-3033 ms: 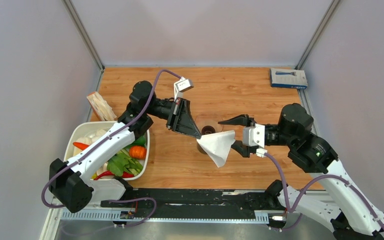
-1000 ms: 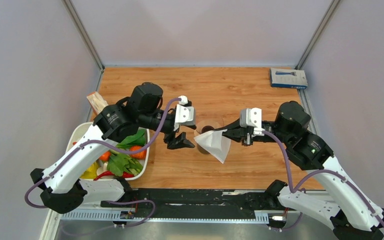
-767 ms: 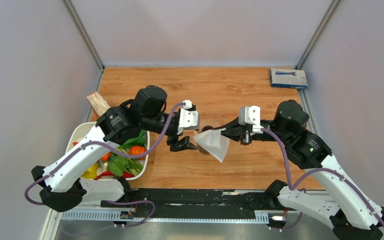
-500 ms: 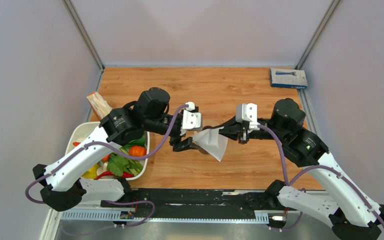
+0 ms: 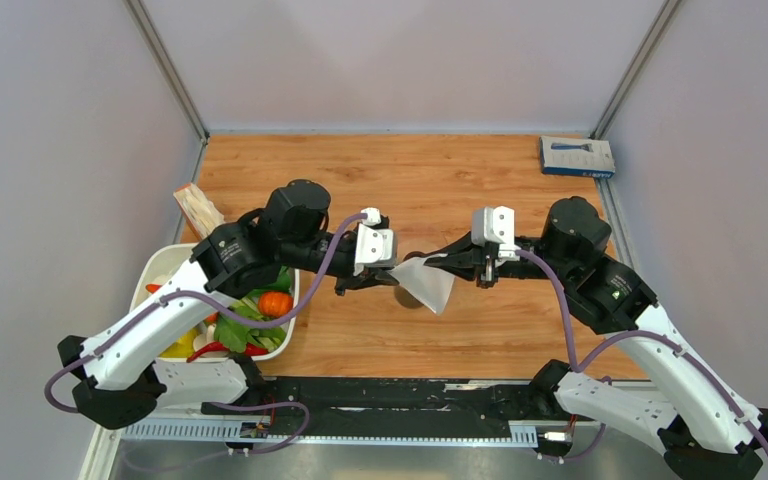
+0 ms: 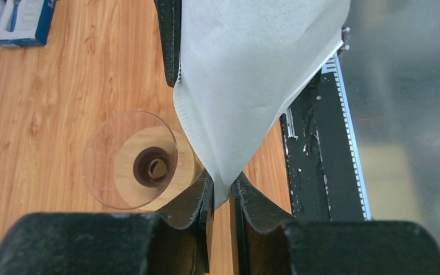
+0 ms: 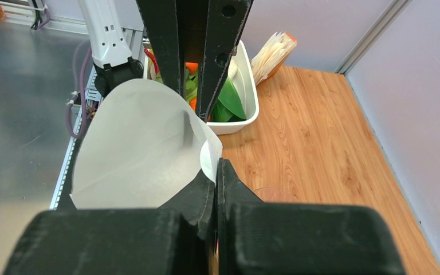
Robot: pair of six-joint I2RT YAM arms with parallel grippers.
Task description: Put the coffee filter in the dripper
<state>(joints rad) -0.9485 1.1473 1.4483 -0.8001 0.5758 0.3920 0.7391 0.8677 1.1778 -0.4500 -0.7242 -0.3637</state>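
Coffee filter [image 5: 426, 283] is hanging in mid-air, pinched from both sides and not in the dripper [image 6: 112, 172]. The left gripper [image 6: 222, 186] has its fingers squeezed onto the narrow tip of the paper, and on the left wrist cam the sheet fans out wide above them. The right gripper [image 7: 215, 170] is clamped tight on the opposite edge (basically no gap between its fingers), with the paper bowing off to one side of it.

The dripper stands upright on the wooden table [image 5: 460, 190] with nothing inside, so its centre hole and tan ring base show clearly through the wall. On the left wrist cam it sits just beside the filter's tip. From the top camera the paper covers most of it, so I can't really tell how well the two line up.

Other stuff around: a white tub [image 7: 251, 109] of vegetables [image 7: 223, 100] by the left arm, and a blue box [image 5: 577, 157] in the far right corner.
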